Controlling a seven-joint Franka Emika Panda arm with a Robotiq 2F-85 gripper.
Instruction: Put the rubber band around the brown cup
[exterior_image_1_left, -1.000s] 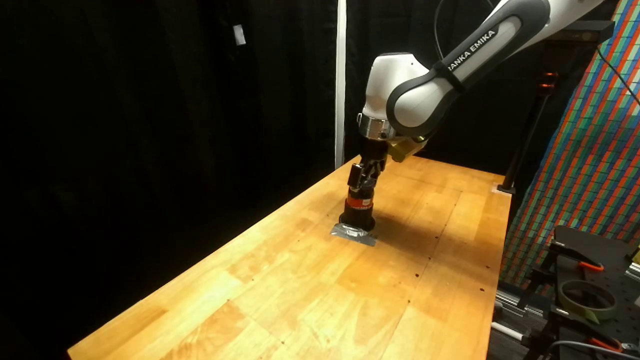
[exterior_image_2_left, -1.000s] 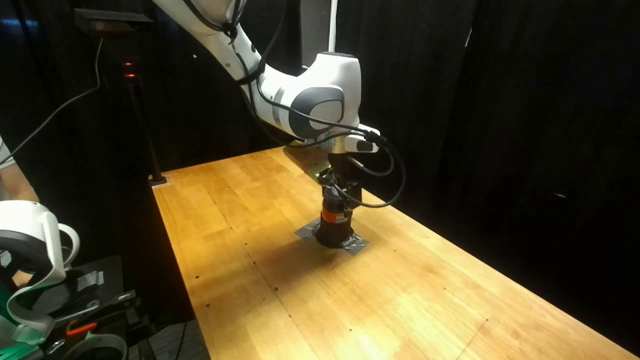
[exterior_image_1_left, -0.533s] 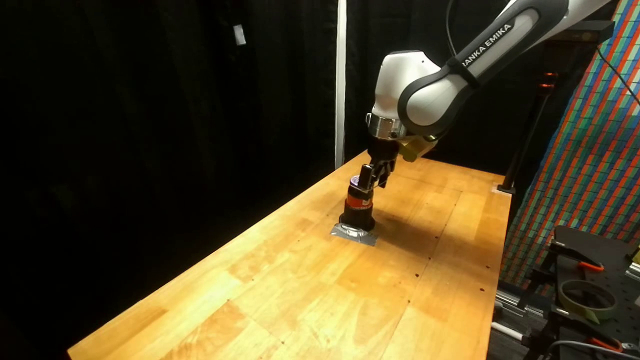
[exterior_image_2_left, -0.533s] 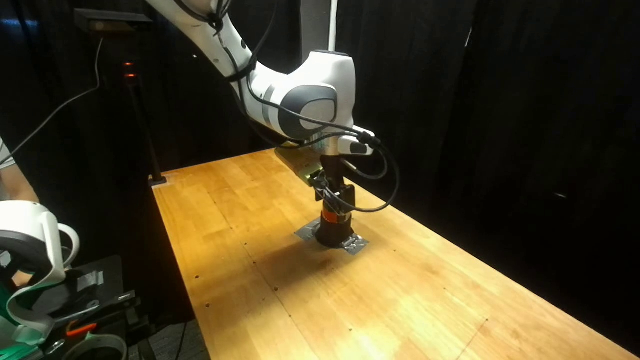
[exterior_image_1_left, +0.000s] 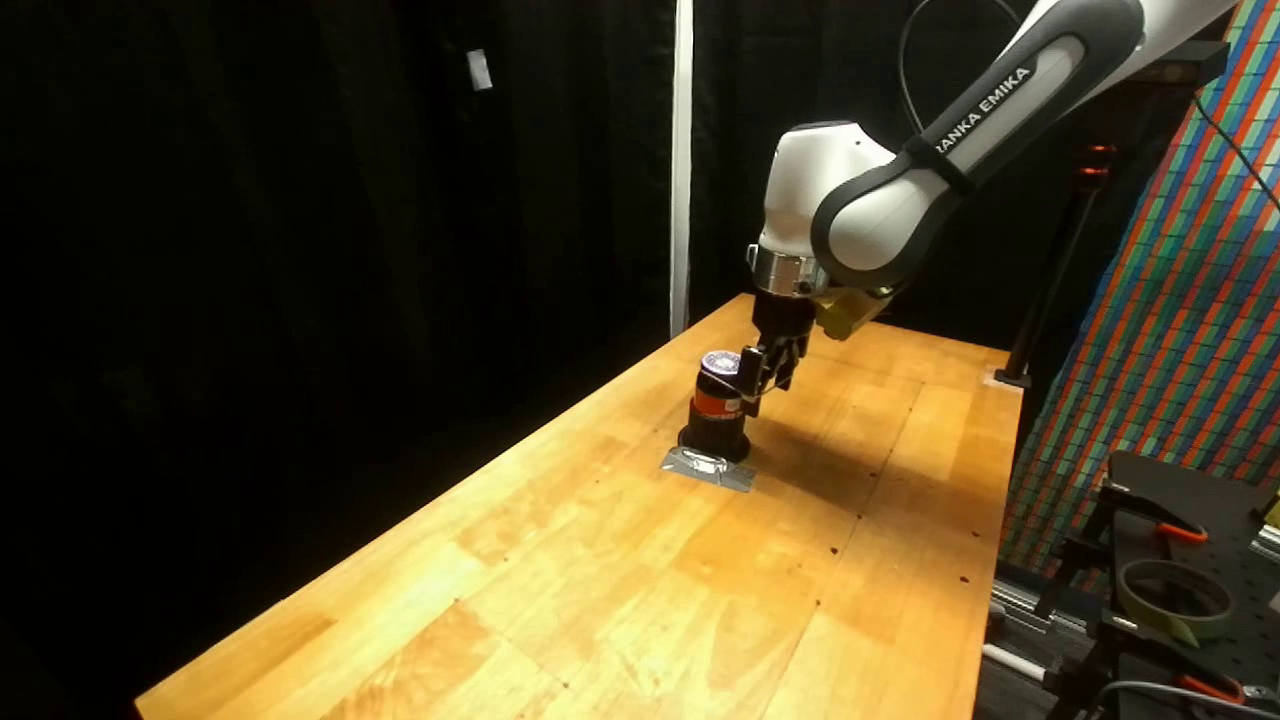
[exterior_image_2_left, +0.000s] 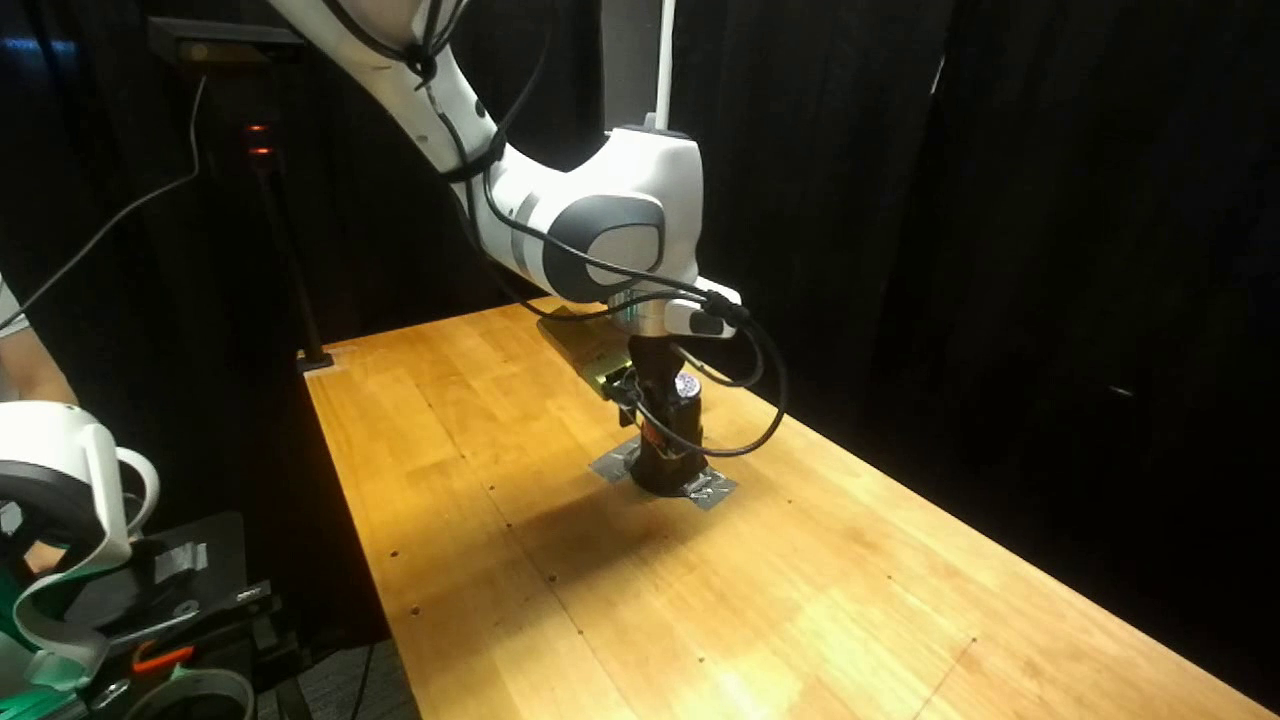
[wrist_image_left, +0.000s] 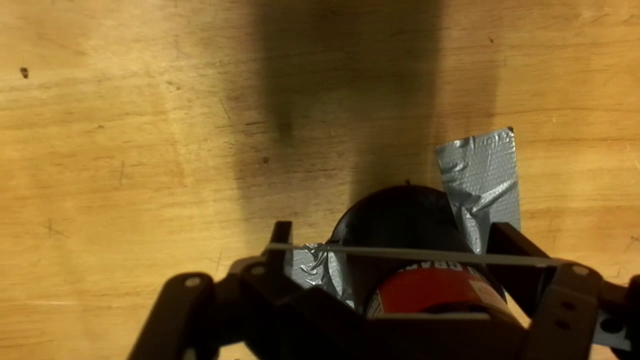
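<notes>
Hold the rubber band (wrist_image_left: 420, 254) taut on the spread gripper (wrist_image_left: 393, 229), apparently looped around the upper part of the brown cup (exterior_image_1_left: 716, 408) standing on the table (exterior_image_1_left: 610, 570). Lower evenly, then ease inward to release

Bright tabletop (exterior_image_1_left: 600, 610), soft-edged shadow (wrist_image_left: 350, 65).

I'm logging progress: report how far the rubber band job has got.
Done: the rubber band is picked up, stretched across the open gripper.
In hand: in an exterior view the band appears to cross the upright brown cup near its top; whether it goes right round, I can't tell.
Left: freeing the band from the gripper so it rests around the cup alone.
</notes>
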